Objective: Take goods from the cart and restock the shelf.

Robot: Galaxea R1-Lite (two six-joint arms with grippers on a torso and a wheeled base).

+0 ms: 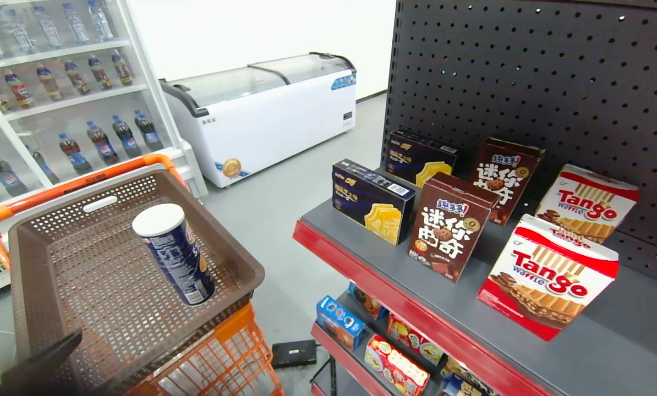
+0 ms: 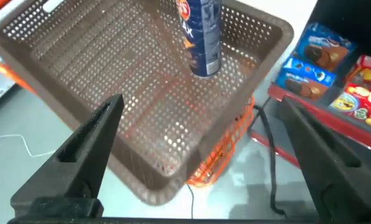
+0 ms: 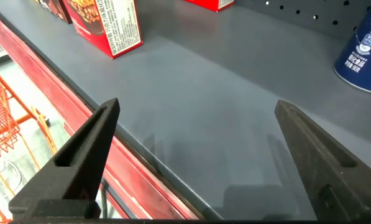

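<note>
A blue cylindrical can [image 1: 175, 254] with a white lid stands in the brown perforated cart basket [image 1: 59, 264]. My left gripper [image 2: 201, 104] hovers open over the basket's near corner, short of the can [image 2: 204, 37], and holds nothing. My right gripper [image 3: 197, 109] is open and empty above a bare stretch of the grey shelf [image 3: 222, 93], near its red front edge. The shelf top [image 1: 361, 242] carries dark blue boxes [image 1: 373, 200], brown boxes [image 1: 450, 225] and red-and-white wafer boxes [image 1: 548, 275].
A blue tub [image 3: 366, 53] stands on the shelf beyond my right gripper, and a red box [image 3: 107, 25] stands off to one side. A black pegboard [image 1: 526, 71] backs the shelf. Lower shelves hold snack boxes [image 1: 339, 322]. A drinks fridge [image 1: 59, 93] and a chest freezer [image 1: 268, 115] stand behind the cart.
</note>
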